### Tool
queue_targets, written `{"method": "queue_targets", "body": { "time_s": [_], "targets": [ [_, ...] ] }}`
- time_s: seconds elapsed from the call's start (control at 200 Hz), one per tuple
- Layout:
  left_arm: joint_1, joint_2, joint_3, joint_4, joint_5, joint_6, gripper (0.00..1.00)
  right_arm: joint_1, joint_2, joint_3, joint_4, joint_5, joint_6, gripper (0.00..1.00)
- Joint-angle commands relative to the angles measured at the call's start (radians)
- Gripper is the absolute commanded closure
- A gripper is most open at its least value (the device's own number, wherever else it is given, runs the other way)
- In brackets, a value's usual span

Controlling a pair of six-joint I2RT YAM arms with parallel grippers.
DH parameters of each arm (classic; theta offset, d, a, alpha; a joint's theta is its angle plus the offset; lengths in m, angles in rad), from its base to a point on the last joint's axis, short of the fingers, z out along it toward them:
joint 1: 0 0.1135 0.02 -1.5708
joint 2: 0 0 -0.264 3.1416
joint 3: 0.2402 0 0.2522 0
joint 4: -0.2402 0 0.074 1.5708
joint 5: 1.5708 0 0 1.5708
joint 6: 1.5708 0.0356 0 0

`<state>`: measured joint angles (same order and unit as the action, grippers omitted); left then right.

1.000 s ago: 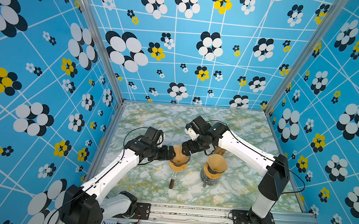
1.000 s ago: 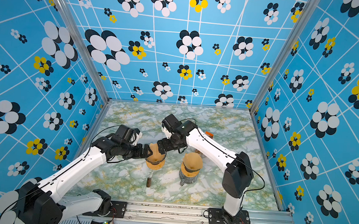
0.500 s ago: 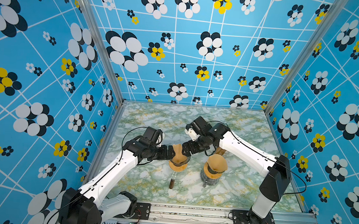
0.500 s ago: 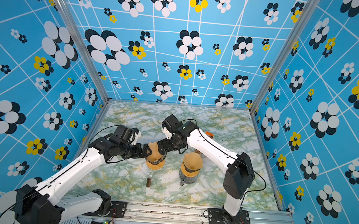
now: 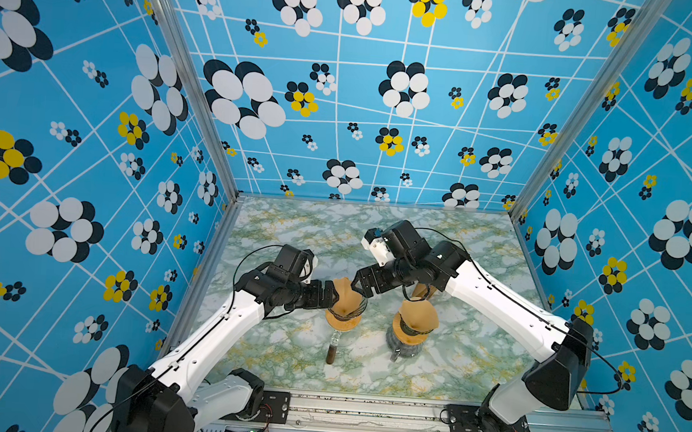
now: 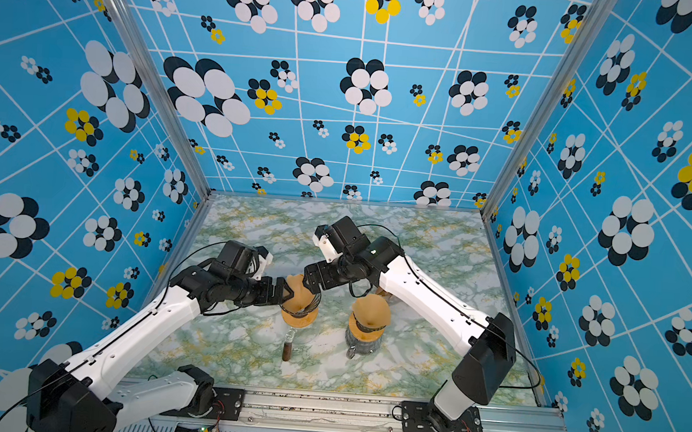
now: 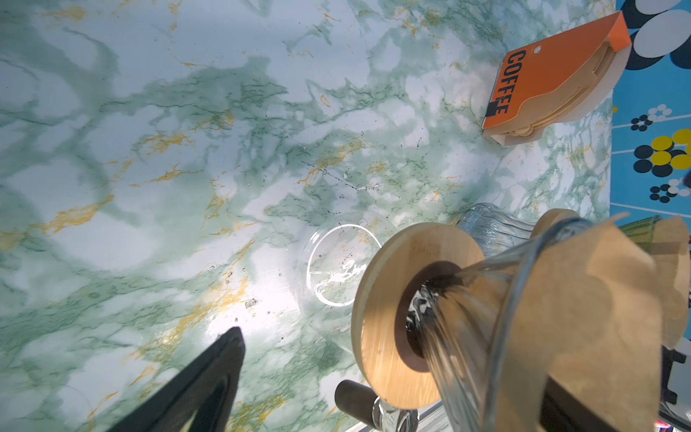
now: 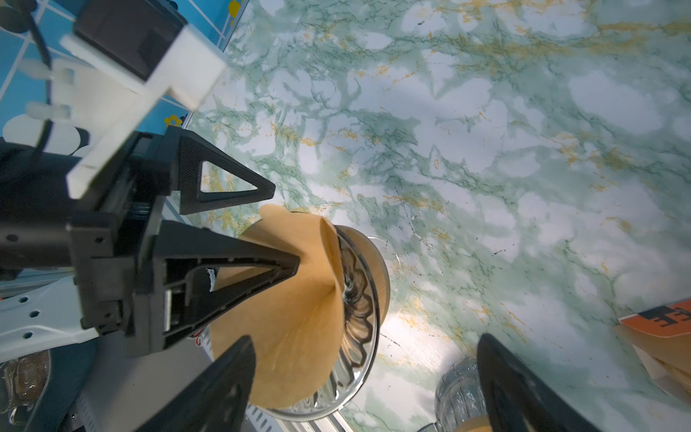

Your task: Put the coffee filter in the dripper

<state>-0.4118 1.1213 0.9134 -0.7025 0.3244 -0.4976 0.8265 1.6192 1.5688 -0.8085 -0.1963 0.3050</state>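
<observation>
Coffee filter [image 5: 345,294] is sitting in the glass dripper [image 5: 344,318], and you are holding both grippers at it. Your left gripper [image 5: 332,297] is standing with its jaws spread. One finger [image 8: 243,250] is crossing the brown paper in the right wrist view; whether it is touching cannot be told. Your right gripper [image 5: 358,286] is gaping wide too, gripping nothing, hovering at the filter's back rim. You are working near the middle of the surface [image 5: 293,230]. Just to the right, a second dripper [image 5: 414,320] is carrying its own filter. Just behind it, an orange filter box [image 7: 553,74] is lying.
</observation>
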Motion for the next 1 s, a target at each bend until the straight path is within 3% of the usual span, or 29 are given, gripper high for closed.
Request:
{"method": "queue_targets", "body": {
  "time_s": [0.0,0.15,0.305,0.6,0.835,0.995],
  "targets": [
    [0.007,-0.037,0.019,0.003,0.049,0.01,0.01,-0.001,-0.015,-0.028,0.013,-0.003,0.021,0.09],
    [0.008,-0.075,0.03,-0.002,0.046,0.042,0.01,0.007,-0.039,-0.047,0.041,-0.038,0.034,0.28],
    [0.013,-0.105,0.081,-0.047,0.02,0.084,0.01,0.015,-0.038,-0.031,0.015,-0.025,0.029,0.41],
    [0.048,-0.07,0.134,-0.159,0.006,0.12,0.01,0.043,0.01,0.005,-0.062,0.126,0.019,0.49],
    [0.06,-0.034,0.116,-0.139,0.086,0.12,0.01,0.043,0.027,0.016,-0.085,0.135,0.021,0.6],
    [0.061,-0.005,0.108,-0.139,0.085,0.118,0.01,0.043,0.053,0.02,-0.102,0.139,0.014,0.61]
  ]
}}
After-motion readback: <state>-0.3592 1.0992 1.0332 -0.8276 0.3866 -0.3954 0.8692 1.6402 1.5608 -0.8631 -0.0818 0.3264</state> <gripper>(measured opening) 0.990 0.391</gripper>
